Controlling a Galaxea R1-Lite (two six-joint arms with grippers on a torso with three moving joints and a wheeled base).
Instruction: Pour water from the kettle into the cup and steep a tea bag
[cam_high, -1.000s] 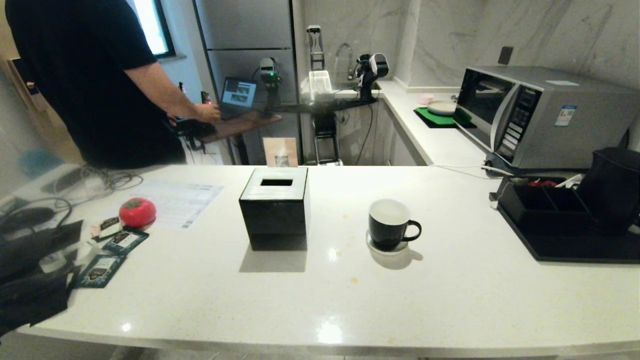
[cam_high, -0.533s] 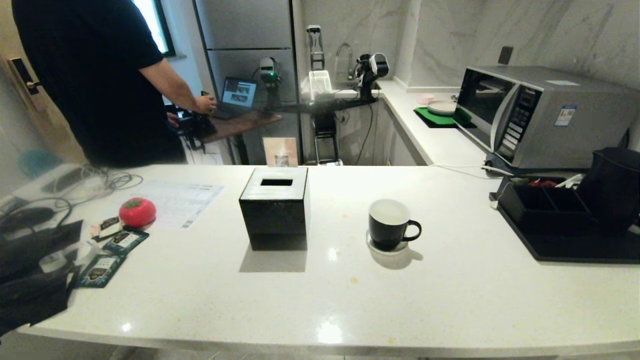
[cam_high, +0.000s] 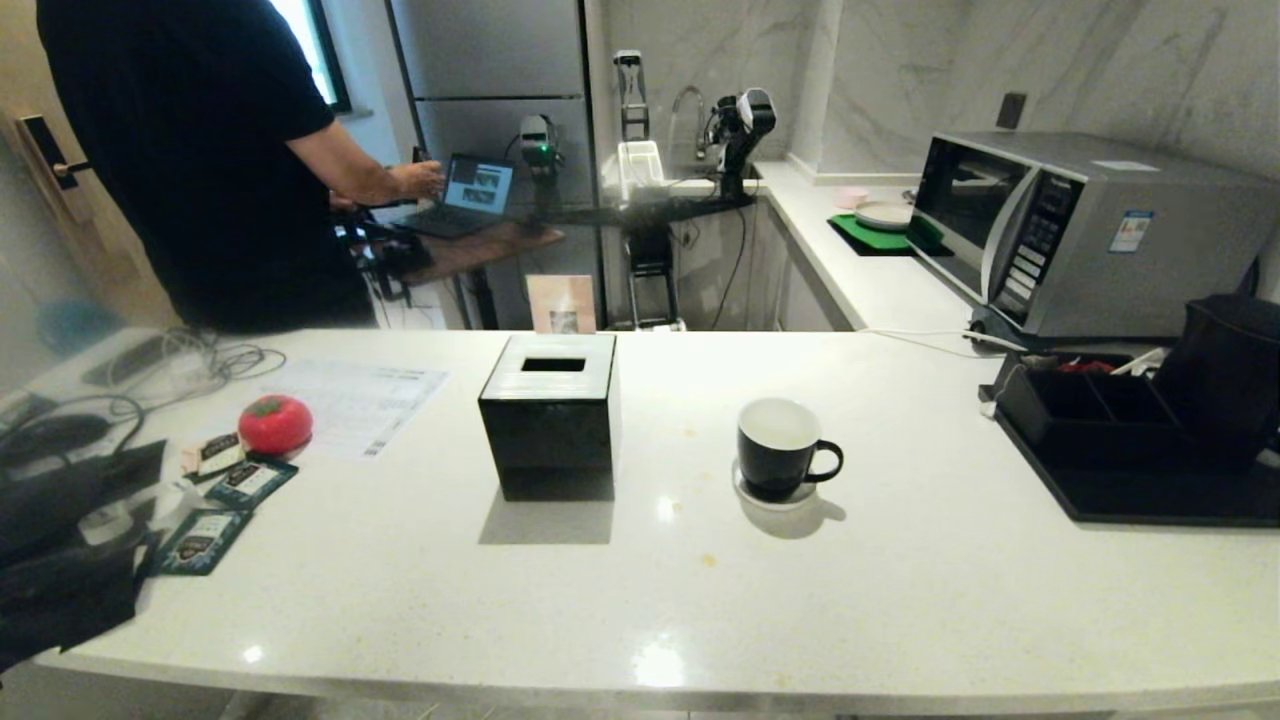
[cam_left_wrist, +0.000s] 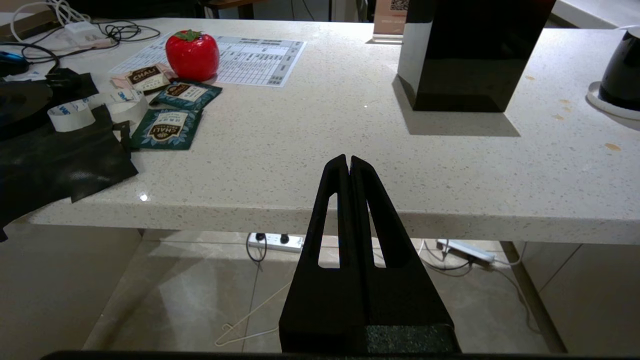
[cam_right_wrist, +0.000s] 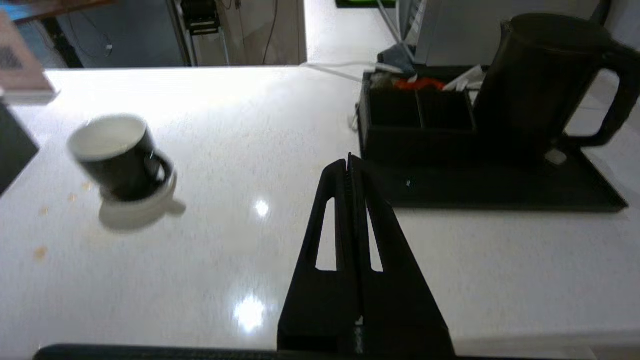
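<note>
Nearest, in front of the counter's edge: left gripper (cam_left_wrist: 348, 161), fingers pressed together, empty, pointing at the white counter (cam_high: 900, 600). Right gripper (cam_right_wrist: 348, 161) over the counter, fingers likewise pressed together, nothing held, aimed between cup and tray. Neither arm visible from the head camera.

On the counter's left side: dark cloth (cam_high: 60, 590), a roll of white tape (cam_left_wrist: 70, 116), teal sachets (cam_high: 205, 535) and a red tomato-shaped object (cam_high: 275, 424) beside a printed sheet (cam_high: 355, 400). Mid-counter: black square box (cam_high: 550, 425) with a slotted top. To its right, well apart: the cup (cam_high: 780, 448), upright on a small white coaster (cam_high: 765, 497), handle to the right, white inside. At the far right: black tray (cam_high: 1130, 495) carrying a divided holder (cam_high: 1085, 410) and the kettle (cam_high: 1225, 375), upright, handle away from the cup. A pale tea sachet lies by the teal ones.

Behind: microwave (cam_high: 1080, 230) on the side counter, green mat with a plate (cam_high: 880, 215). Farther left: person in a black shirt (cam_high: 190, 150), hand (cam_high: 420, 180) at a laptop (cam_high: 475, 190).
</note>
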